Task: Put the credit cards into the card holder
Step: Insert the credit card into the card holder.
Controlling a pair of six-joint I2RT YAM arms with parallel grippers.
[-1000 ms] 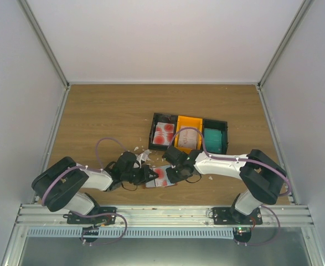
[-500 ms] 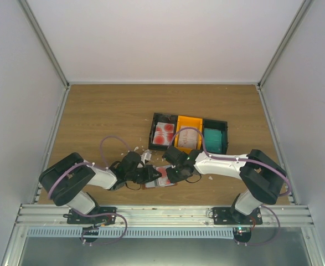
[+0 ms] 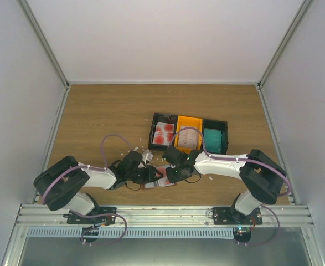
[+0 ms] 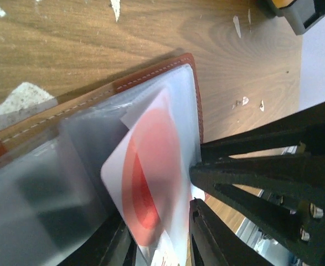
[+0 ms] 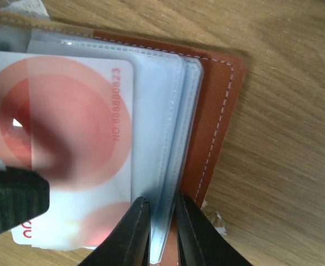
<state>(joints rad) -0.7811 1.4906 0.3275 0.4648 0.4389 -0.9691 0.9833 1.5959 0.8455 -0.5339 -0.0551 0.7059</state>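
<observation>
The brown leather card holder (image 3: 163, 178) lies open on the table between the two arms, its pale blue pockets up (image 5: 162, 111). My left gripper (image 3: 151, 175) is opening around a white credit card with red blotches (image 4: 151, 183), its edge lying over the holder's clear pocket (image 4: 173, 94). My right gripper (image 3: 170, 176) is shut on the card holder's edge (image 5: 212, 127), pinching the pocket sleeves and the leather cover. The same card (image 5: 57, 138) shows in the right wrist view. More red-blotched cards (image 3: 164, 133), beige cards (image 3: 188, 138) and teal cards (image 3: 213, 139) sit in trays.
A black tray (image 3: 224, 124) with an orange middle compartment (image 3: 187, 120) stands behind the right arm. Small white scraps (image 3: 135, 148) lie on the wood near the holder and in the left wrist view (image 4: 18, 97). White walls enclose the table.
The left arm has shifted slightly right toward the holder, bringing the card further over its pockets. The right arm has stayed in place.
</observation>
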